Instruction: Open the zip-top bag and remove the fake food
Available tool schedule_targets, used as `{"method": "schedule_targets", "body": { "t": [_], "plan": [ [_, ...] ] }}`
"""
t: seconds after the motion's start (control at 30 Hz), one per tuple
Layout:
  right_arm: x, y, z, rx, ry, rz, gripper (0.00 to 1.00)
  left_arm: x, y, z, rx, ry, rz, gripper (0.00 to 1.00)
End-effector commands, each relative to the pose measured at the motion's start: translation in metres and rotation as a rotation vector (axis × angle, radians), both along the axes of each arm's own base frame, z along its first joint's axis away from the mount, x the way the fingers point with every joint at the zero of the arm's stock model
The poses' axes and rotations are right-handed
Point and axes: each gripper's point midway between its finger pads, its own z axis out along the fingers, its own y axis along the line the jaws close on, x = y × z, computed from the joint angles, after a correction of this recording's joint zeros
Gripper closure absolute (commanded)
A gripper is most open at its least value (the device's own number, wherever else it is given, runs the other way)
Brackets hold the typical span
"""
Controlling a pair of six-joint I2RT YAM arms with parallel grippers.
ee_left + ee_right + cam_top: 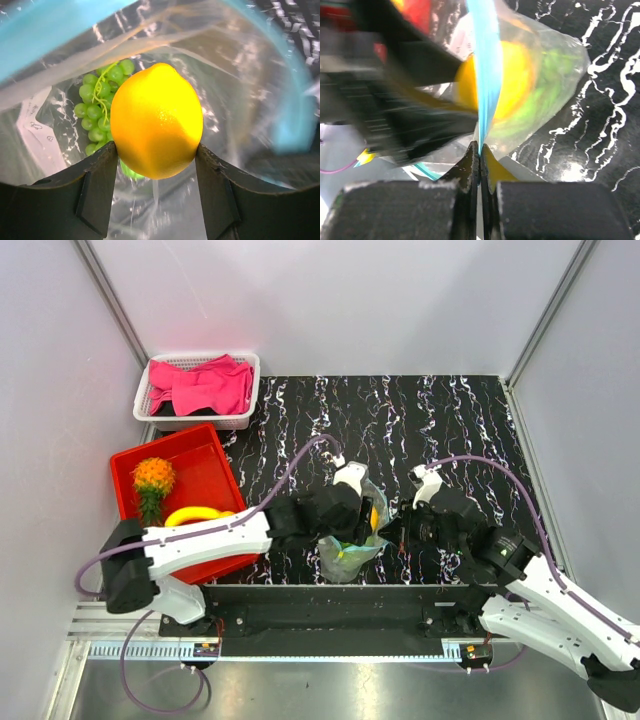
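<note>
Now the left claw (156, 150) clamps the lemon (156, 112) inside the zip-top bag (235, 115); the right claw (480, 152) pinches its zip strip (486, 70); lifting the lemon out likely follows.

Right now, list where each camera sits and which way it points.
Top: above and behind the bases, looking down at the table; both arms show, left arm, right arm, meeting at the bag.
Left wrist: just outside the bag's mouth, facing the lemon and grapes; its own jaws grip the lemon.
Right wrist: beside the bag, facing the bag's blue strip; its own jaws pinch that strip.
Shared: both wrist views show the lemon and the blue strip.
</note>
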Motion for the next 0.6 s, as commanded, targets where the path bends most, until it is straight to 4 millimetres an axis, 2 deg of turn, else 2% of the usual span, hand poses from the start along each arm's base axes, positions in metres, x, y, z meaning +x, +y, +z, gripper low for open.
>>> {"method": "schedule_targets", "body": {
  "t": [0.0, 0.2, 0.33, 0.4, 0.43, 0.47, 0.5, 0.57],
  "plan": [
    [0.007, -0.006, -0.005, -0.049, -0.015, -0.029, 1.0, -0.012, 0.004, 0.045, -0.099, -0.039, -0.072, 1.0],
    [0.008, -0.005, -0.004, -0.042, -0.017, -0.031, 1.0, -0.013, 0.008, 0.085, -0.173, -0.108, -0.104, 1.0],
    [0.01, -0.008, -0.006, -0.047, -0.027, -0.048, 1.0, -0.016, 0.013, 0.105, -0.212, -0.152, -0.134, 1.0],
    [0.011, -0.009, -0.009, -0.058, -0.02, -0.053, 1.0, -0.02, 0.016, 0.13, -0.298, -0.201, -0.151, 1.0],
    [0.011, -0.009, -0.01, -0.061, -0.021, -0.052, 1.0, -0.026, 0.017, 0.127, -0.319, -0.2, -0.186, 1.0],
    [0.011, -0.008, -0.011, -0.063, -0.019, -0.052, 1.0, -0.028, 0.016, 0.145, -0.384, -0.243, -0.211, 1.0],
    [0.011, -0.008, -0.012, -0.066, -0.017, -0.051, 1.0, -0.033, 0.023, 0.162, -0.441, -0.27, -0.226, 1.0],
    [0.013, -0.008, -0.011, -0.067, -0.021, -0.052, 1.0, -0.041, 0.028, 0.178, -0.503, -0.304, -0.269, 1.0]
  ]
}}
